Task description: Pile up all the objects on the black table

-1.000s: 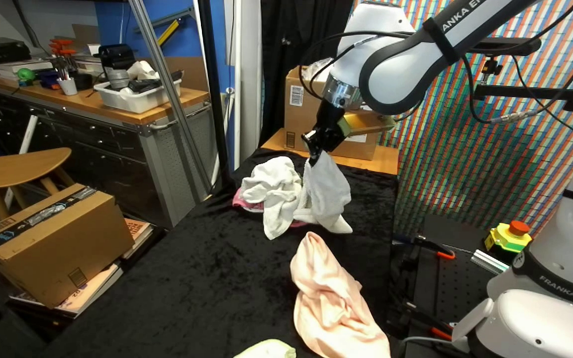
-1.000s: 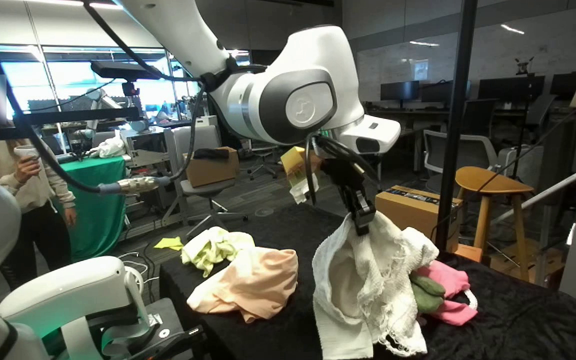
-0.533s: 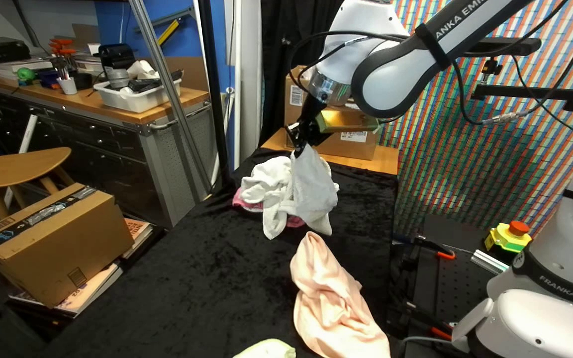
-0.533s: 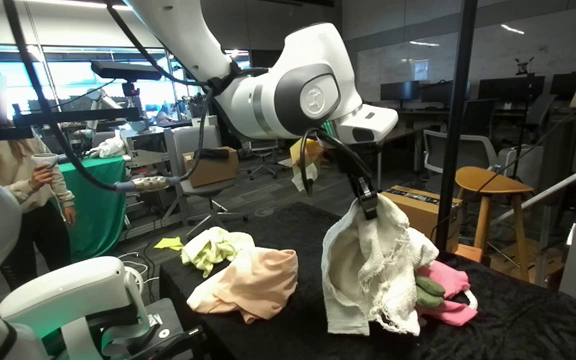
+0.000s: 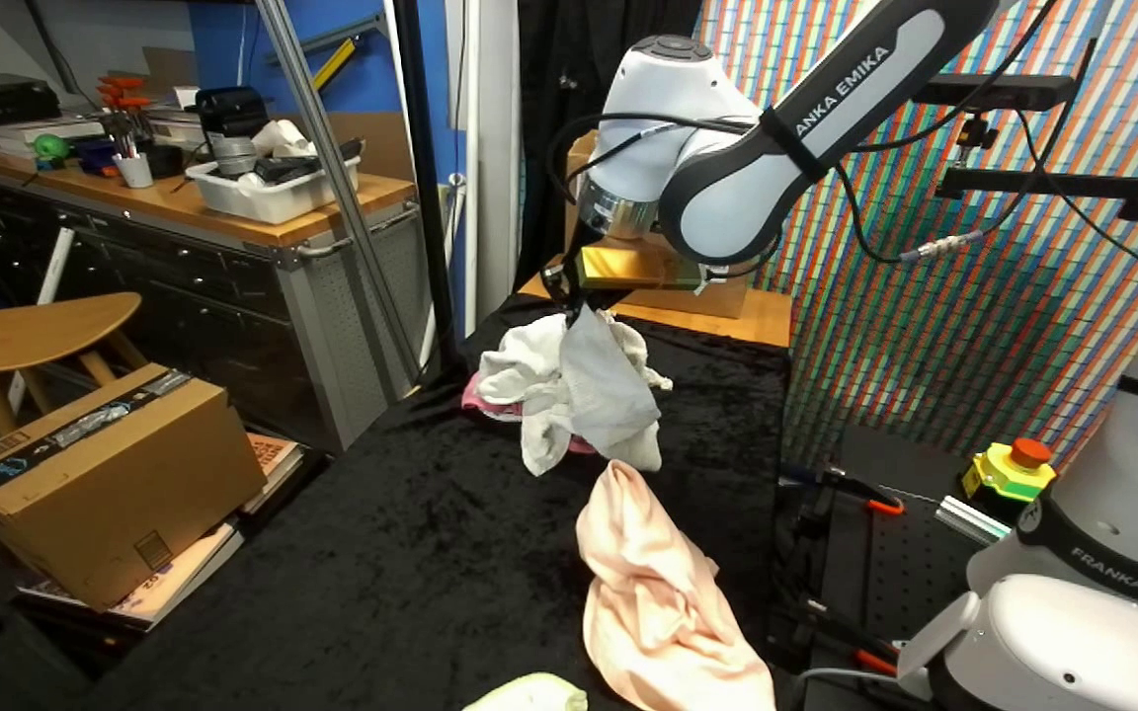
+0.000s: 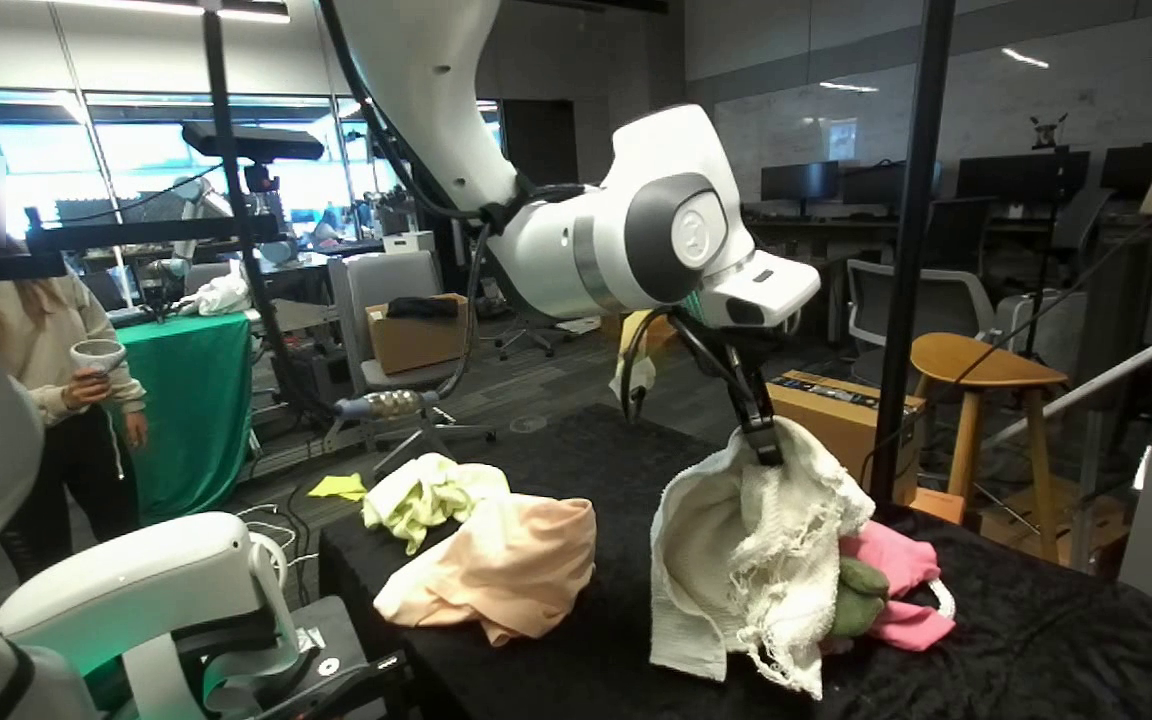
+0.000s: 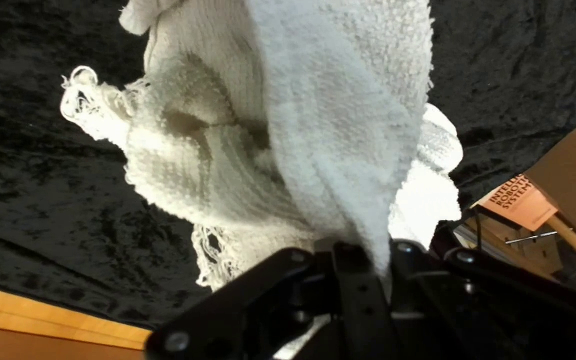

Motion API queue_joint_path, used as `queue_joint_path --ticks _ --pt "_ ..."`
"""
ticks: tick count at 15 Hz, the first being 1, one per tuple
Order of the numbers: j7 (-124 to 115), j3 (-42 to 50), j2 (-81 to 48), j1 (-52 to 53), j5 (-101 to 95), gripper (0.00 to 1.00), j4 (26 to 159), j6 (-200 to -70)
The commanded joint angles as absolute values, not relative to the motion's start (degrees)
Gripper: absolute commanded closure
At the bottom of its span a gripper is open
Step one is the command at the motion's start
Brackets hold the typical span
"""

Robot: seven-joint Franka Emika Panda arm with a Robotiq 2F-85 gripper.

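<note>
My gripper is shut on a corner of a white rag. In the wrist view a pinched fold of this rag runs up from between the fingers; in an exterior view it hangs as a hollow drape. Another white rag lies on the pink towel, just behind the hanging cloth. Whether the hanging part rests on them I cannot tell. Nearer the robot base, the peach cloth lies crumpled on the black table. Beside it is a pale yellow-green cloth.
A dark green object and a white cord loop lie by the pink towel. A cardboard box stands beyond the table's far edge. A dark upright post rises beside the table. A person stands in the background.
In an exterior view my gripper has carried the white rag leftward, over the pink towel and the other rag. In the last half second it has come down a little. The peach cloth stays put.
</note>
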State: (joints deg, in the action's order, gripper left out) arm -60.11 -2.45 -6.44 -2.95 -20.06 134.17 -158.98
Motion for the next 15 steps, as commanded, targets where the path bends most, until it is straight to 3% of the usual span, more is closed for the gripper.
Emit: queue_joint_path --ticks 1,11,12,13,15 --pt "-61.77 0.94 -11.82 0.20 -18.24 0.93 130.32 -159.28" --pt "-56.41 3.51 -15.42 3.50 -9.08 0.89 129.76 -158.24" --pt "-55.61 3.54 -15.02 3.68 -9.06 0.66 129.84 -157.75" --pt "-55.13 3.76 -14.63 3.99 -9.17 0.64 129.90 -157.30" --pt "-54.37 4.31 -13.40 4.90 -10.53 0.51 130.23 -156.14"
